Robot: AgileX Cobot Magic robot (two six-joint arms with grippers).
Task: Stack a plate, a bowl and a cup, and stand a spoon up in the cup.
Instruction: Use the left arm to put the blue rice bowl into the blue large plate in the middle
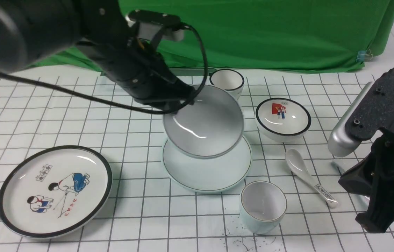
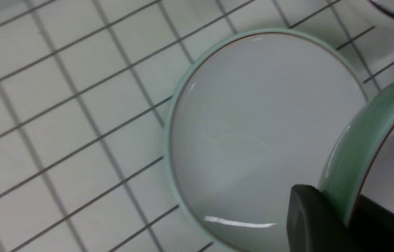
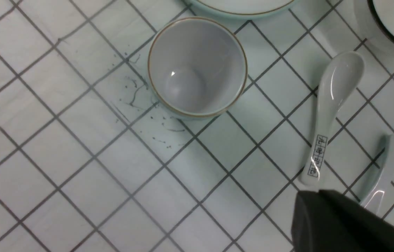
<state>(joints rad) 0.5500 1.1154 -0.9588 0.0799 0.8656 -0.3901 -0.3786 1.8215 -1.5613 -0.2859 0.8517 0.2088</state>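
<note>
While the left gripper (image 1: 180,104) is clamped on the rim of the plain pale bowl (image 1: 203,122), the bowl hangs tilted, its open side turned toward the camera. It is above the far part of the plain pale plate (image 1: 207,173). That plate lies flat near the middle of the white gridded table (image 1: 141,217). Whether the bowl's lower edge touches the plate is hard to tell.

In the left wrist view, 1 dark finger (image 2: 308,217) presses the bowl's greenish outer wall (image 2: 350,154). The plate (image 2: 252,115) lies below it.

The pale blue cup (image 1: 262,206) stands upright and empty on the table, near the plate's front right edge and apart from it. The plain white spoon (image 3: 380,178) lies on the table at the far right, largely hidden under the right gripper (image 1: 375,210). That gripper hovers high over the spoon. The pictures do not show whether its jaws are apart or together.

4 other pieces sit on the table:
- a labelled spoon (image 1: 308,176) between the cup and the plain spoon
- a black-rimmed bowl with a flag picture (image 1: 283,117) to the right of the held bowl
- a black-rimmed white cup (image 1: 227,81) behind the held bowl
- a large plate with cartoon children (image 1: 55,190) at the front left

A green cloth (image 1: 270,31) hangs at the back.
</note>
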